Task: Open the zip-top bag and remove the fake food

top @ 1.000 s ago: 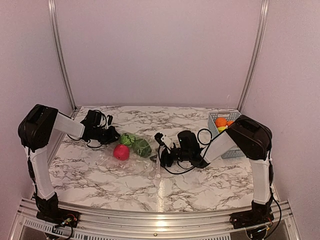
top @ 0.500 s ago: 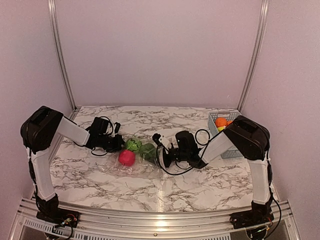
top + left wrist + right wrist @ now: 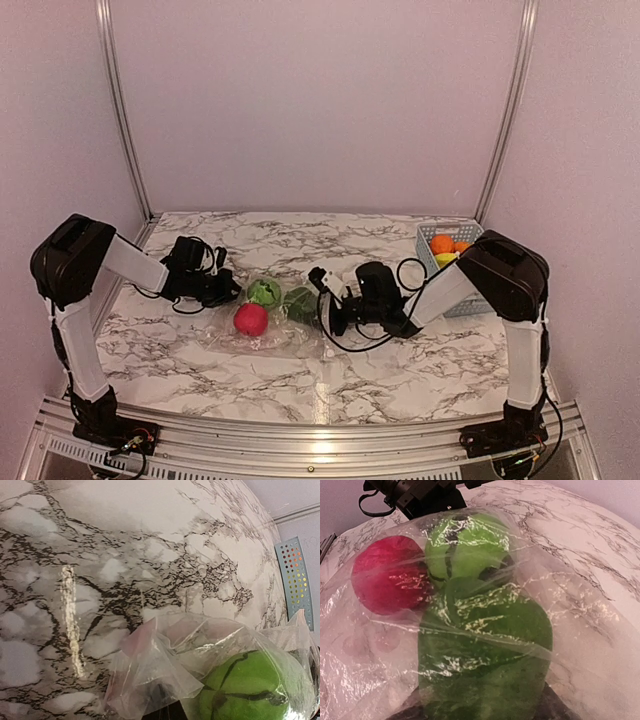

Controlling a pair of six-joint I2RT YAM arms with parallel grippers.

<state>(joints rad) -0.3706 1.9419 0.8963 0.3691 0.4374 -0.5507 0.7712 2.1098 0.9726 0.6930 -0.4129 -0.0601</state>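
the left gripper [image 3: 228, 290] has just clenched tight, seemingly on a bunched corner of the zip-top bag [image 3: 270, 340] lying mid-table between both arms, fake food [image 3: 251, 319] still inside; whether the right gripper [image 3: 325, 306] grips i cannot tell, so taking the food out remains ahead

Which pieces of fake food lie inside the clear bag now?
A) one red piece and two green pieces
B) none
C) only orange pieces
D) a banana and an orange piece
A: the right wrist view shows the red piece, the round green piece and the darker green piece behind the plastic of the zip-top bag; the orange pieces are in the basket.
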